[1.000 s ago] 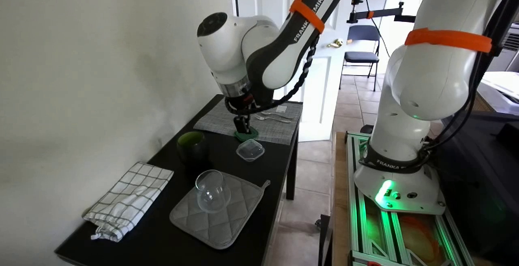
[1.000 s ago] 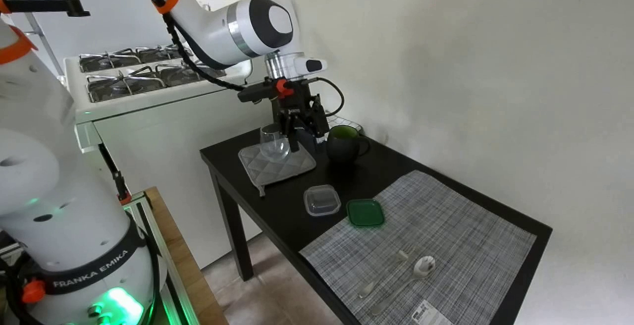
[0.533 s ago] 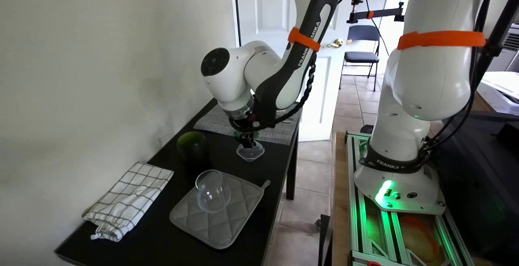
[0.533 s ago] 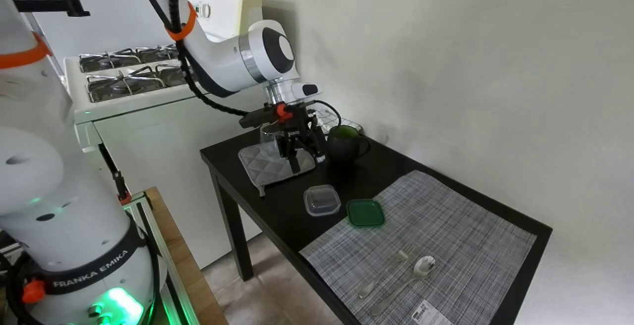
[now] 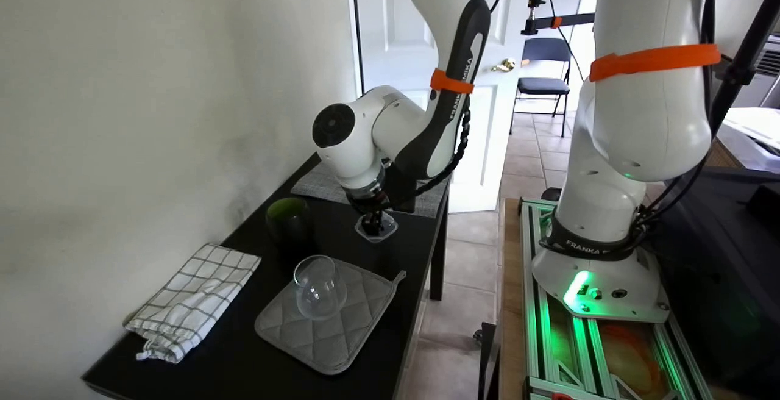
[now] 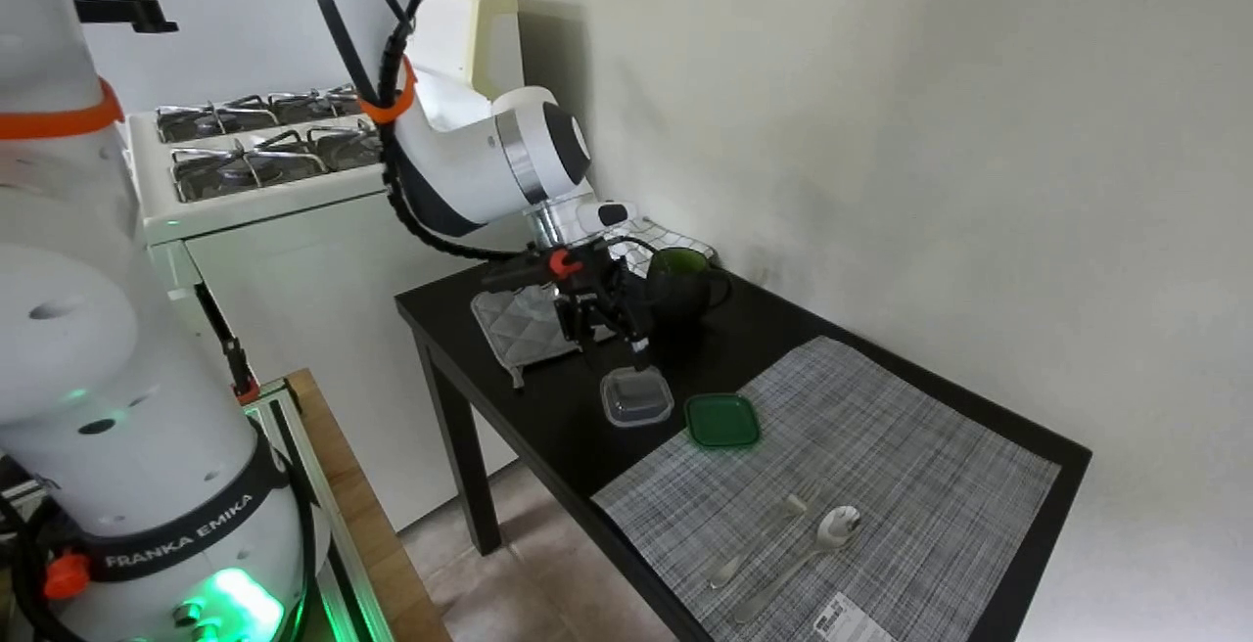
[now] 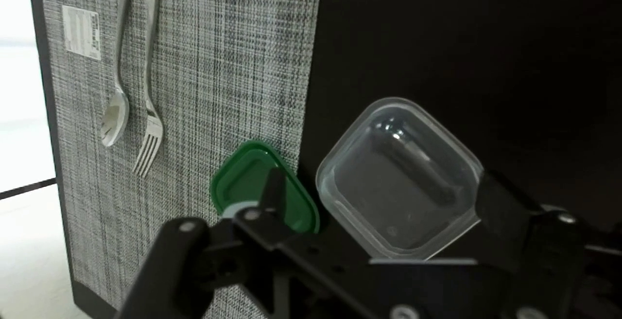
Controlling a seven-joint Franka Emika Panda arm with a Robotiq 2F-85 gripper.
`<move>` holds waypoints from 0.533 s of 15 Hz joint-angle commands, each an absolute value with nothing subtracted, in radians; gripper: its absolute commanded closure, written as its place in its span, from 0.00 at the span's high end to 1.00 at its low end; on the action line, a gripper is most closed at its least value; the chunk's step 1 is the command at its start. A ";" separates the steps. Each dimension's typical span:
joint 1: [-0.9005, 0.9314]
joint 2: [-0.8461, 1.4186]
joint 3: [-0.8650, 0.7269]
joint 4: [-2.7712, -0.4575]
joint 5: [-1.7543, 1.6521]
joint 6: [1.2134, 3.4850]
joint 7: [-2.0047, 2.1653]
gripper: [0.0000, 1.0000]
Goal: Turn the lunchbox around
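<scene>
The lunchbox is a clear square plastic container (image 5: 373, 238) on the black table. It also shows in an exterior view (image 6: 636, 402) and in the wrist view (image 7: 398, 187). Its green lid (image 6: 722, 420) lies flat on the placemat's edge beside it; the lid also shows in the wrist view (image 7: 248, 173). My gripper (image 7: 385, 183) is open and points down over the container. In the wrist view one finger overlaps the lid and the other overlaps the container's right corner. Nothing is held. Whether a finger touches the container I cannot tell.
A dark mug (image 6: 677, 290) stands near the wall. A stemless glass (image 5: 319, 293) sits on a grey pot holder (image 5: 359, 333). A checked towel (image 5: 195, 296) lies by the wall. A fork (image 7: 150, 85) and a spoon (image 7: 119, 66) lie on the grey placemat (image 6: 881, 466).
My gripper has come down and moved towards the container, now just over it. The container, lid and other objects have stayed in place.
</scene>
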State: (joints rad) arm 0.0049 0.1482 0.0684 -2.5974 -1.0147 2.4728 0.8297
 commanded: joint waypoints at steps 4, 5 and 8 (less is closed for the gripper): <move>0.043 0.242 0.025 -2.549 -1.144 2.584 1.005 1.00; 0.028 0.255 0.039 -2.543 -1.158 2.595 1.017 1.00; 0.030 0.295 0.041 -2.526 -1.159 2.574 1.003 1.00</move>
State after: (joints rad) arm 0.0227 0.2375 0.0461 -2.5514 -1.1251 2.5688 0.9698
